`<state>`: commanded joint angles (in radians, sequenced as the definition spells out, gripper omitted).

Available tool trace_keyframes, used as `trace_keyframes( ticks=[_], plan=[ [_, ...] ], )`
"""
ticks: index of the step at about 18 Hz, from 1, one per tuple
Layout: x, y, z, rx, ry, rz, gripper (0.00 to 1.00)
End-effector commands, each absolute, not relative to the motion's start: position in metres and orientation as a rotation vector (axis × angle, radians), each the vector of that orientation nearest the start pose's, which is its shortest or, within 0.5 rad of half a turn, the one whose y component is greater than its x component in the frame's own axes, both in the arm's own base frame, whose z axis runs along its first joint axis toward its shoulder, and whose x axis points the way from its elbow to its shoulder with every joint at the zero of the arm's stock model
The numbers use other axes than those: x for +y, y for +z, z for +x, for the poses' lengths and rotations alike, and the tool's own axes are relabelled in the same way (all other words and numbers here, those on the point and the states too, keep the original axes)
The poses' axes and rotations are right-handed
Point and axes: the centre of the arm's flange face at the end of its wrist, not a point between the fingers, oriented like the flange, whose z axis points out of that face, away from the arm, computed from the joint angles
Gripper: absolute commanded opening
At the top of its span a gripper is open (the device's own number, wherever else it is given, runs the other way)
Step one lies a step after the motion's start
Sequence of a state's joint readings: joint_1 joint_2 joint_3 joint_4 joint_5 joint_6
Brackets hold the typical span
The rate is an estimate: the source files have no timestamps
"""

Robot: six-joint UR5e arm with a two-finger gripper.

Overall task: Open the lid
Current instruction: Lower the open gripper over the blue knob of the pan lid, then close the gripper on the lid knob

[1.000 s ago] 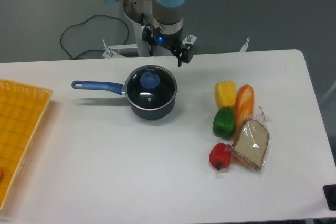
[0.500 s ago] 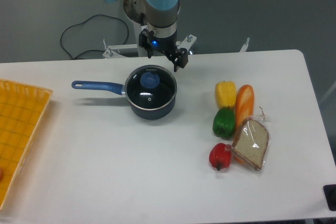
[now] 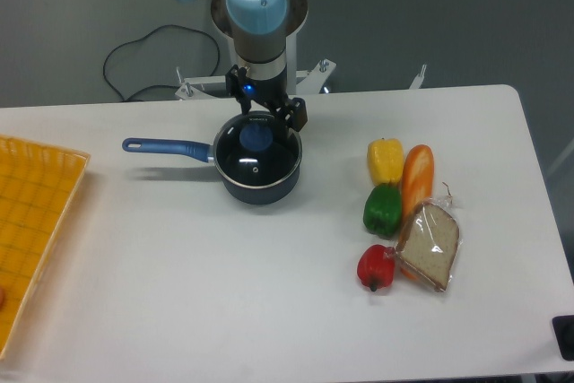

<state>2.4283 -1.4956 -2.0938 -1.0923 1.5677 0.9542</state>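
1. One lid (image 3: 257, 152) is seen seated on one saucepan (image 3: 260, 184), near the table's (image 3: 179, 266) far edge.
2. One gripper (image 3: 289, 119) hangs just over the lid's far rim – its fingers are apart.
3. Three peppers (image 3: 383, 209), one carrot (image 3: 417, 177) and one bagged bread slice (image 3: 430, 245) are grouped toward the right edge – one yellow basket (image 3: 31, 221) at the left.

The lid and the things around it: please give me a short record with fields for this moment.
lid: on the saucepan, closed, blue knob in its centre
tool: above the far edge of the lid, holds nothing; open
saucepan handle: points to the image left
food on the image right: yellow pepper, green pepper, red pepper, carrot, bagged bread
yellow basket: at the image-left edge
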Motion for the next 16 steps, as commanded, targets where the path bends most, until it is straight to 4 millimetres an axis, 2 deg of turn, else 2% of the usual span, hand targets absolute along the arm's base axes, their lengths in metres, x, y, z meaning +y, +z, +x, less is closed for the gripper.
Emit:
trace_keyframes(
  ticks=[16],
  plan=[
    [0.383,0.305,-0.23,0.096,0.004,-3.102,1.0]
  ],
)
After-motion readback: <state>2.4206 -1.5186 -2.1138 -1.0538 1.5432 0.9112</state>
